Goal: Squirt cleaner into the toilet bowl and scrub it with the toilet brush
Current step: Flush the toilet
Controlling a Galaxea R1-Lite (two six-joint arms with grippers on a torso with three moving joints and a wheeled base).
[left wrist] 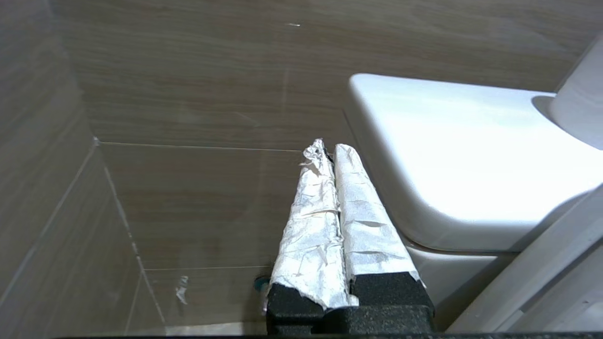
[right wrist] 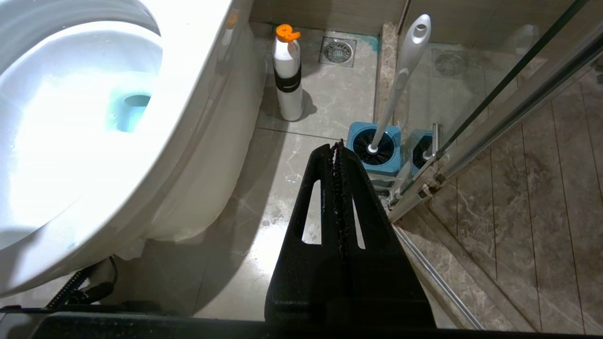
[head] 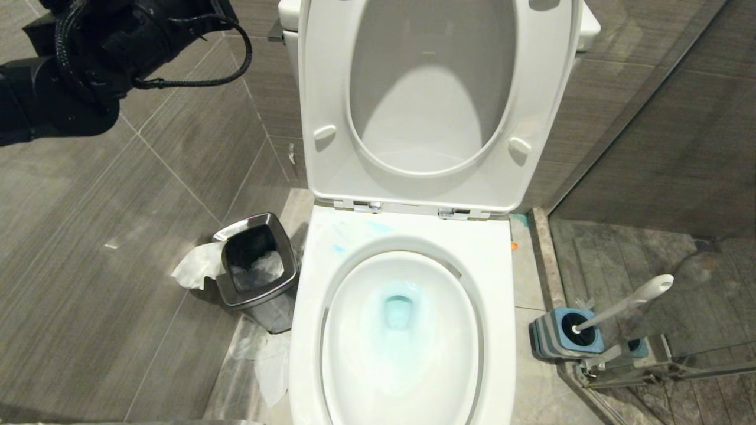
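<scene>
1. Overhead, the large glossy white ceramic toilet bowl [head: 407, 378] stands with its white seat and lid [head: 434, 100] raised against the tank.
2. Thin turquoise-blue cleaner [head: 398, 310] tints the water at the bottom of the bowl, and fainter blue smears mark the rim near the hinges.
3. The toilet brush with a long slim white-grey plastic handle [head: 626, 307] sits in its blue-topped grey ribbed square holder [head: 564, 336] on the floor to the bowl's right, just beside the glass shower door [head: 667, 147]; the handle leans toward the glass.
4. The left gripper [left wrist: 327, 148], its fingers wrapped in white tape and pressed together on nothing, is raised beside the white tank [left wrist: 461, 155], pointing at the grey tiled wall.
5. The right gripper [right wrist: 338, 146] hangs low beside the bowl, black fingers closed together and empty, aimed at the floor near the brush holder.
6. A white spray bottle with an orange cap [right wrist: 288, 70] stands upright on the floor just beside the bowl's base.
7. A small steel waste bin [head: 257, 265] with crumpled white tissue sits to the bowl's left.
</scene>
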